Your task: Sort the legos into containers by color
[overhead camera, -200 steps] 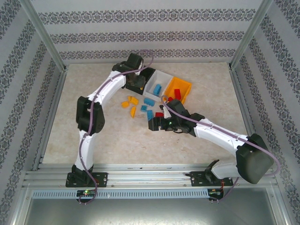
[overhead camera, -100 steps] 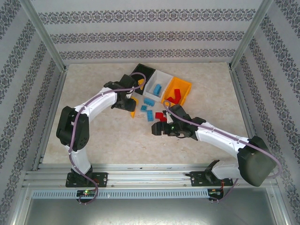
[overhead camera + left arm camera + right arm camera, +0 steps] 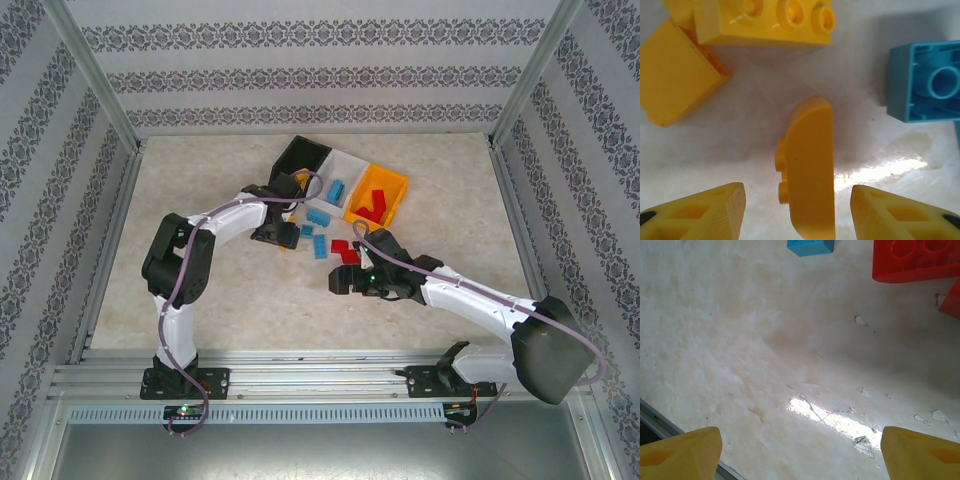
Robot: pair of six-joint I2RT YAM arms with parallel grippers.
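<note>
top external: high, behind, looking down | wrists: close, facing down at table (image 3: 765, 365) | shared: legos (image 3: 807, 165) on table

1. A pale, marble-patterned table (image 3: 260, 310) forms the floor of the enclosure.
2. Walls (image 3: 320, 60) on three sides carry white paper with grey ornamental bands.
3. Aluminium posts (image 3: 95, 75) rise at the far corners, and a slotted rail (image 3: 320, 380) lines the near edge.
4. A glare patch (image 3: 832, 422) shines on the tabletop.

The studded yellow brick (image 3: 765, 20) runs off the top edge, the blue brick (image 3: 925, 82) off the right. Overhead, the left gripper (image 3: 284, 236) hides whatever lies beneath it. The red brick (image 3: 915, 260) is cropped by the top edge.
</note>
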